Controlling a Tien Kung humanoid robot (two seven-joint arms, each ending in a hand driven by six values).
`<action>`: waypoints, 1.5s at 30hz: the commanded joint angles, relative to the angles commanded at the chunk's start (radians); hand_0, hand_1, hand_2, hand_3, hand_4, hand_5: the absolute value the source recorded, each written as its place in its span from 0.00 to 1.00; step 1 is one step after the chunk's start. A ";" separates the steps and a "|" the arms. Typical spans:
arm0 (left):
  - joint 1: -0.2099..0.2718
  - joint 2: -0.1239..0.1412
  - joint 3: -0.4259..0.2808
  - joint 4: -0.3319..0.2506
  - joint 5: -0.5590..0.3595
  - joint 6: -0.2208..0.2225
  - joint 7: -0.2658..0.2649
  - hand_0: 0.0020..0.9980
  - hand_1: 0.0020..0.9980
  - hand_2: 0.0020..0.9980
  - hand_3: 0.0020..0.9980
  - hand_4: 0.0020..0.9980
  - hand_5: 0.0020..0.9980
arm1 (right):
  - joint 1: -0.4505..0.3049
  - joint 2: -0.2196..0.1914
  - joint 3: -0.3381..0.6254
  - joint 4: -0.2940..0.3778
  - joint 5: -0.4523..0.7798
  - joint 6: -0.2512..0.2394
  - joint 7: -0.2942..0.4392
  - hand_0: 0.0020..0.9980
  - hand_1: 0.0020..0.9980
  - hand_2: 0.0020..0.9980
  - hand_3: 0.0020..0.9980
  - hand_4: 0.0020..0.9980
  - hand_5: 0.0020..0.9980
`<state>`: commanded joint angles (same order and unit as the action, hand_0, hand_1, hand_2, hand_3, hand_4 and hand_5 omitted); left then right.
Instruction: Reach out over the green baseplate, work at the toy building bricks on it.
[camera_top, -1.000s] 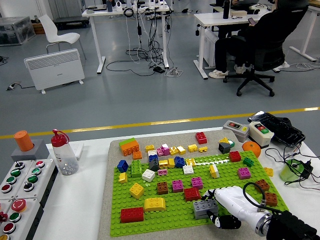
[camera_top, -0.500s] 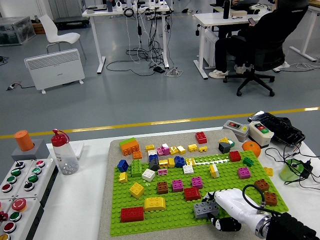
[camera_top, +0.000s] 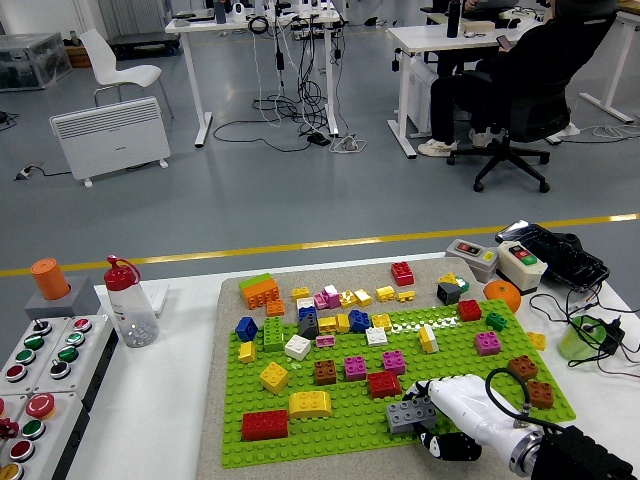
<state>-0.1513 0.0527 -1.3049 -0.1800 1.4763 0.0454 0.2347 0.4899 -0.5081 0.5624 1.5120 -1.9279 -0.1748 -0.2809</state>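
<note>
A green baseplate lies on the table with several bricks stuck on it. My right hand, white with black fingertips, reaches in from the lower right corner. Its fingers are curled around a grey brick near the plate's front edge. Just beyond the hand sits a red brick. A yellow brick and a larger red brick stand to the left along the front rows. The left arm is out of sight.
A bottle with a red cap stands left of the plate. A button panel fills the lower left. An orange ball, switch boxes and cables lie right. A person sits in a chair far behind.
The whole view has shifted slightly. My right hand stays on the grey brick and has not moved.
</note>
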 joint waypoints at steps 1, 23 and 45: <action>0.000 0.000 0.000 0.000 -0.001 0.000 0.000 0.66 0.69 0.67 0.58 0.29 1.00 | 0.000 0.001 0.000 0.000 0.000 -0.002 -0.002 0.61 0.69 0.70 0.59 0.47 0.20; -0.010 0.002 0.003 0.000 -0.005 0.000 -0.002 0.65 0.69 0.67 0.58 0.29 1.00 | 0.008 0.043 0.019 -0.026 0.001 -0.028 -0.014 0.61 0.69 0.70 0.59 0.47 0.22; -0.013 0.003 0.005 0.000 -0.007 0.000 -0.001 0.65 0.69 0.67 0.58 0.29 1.00 | 0.026 0.052 0.011 -0.061 -0.017 -0.007 -0.026 0.63 0.70 0.71 0.59 0.47 0.23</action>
<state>-0.1647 0.0552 -1.3001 -0.1800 1.4697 0.0450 0.2333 0.5157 -0.4561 0.5736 1.4506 -1.9447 -0.1815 -0.3067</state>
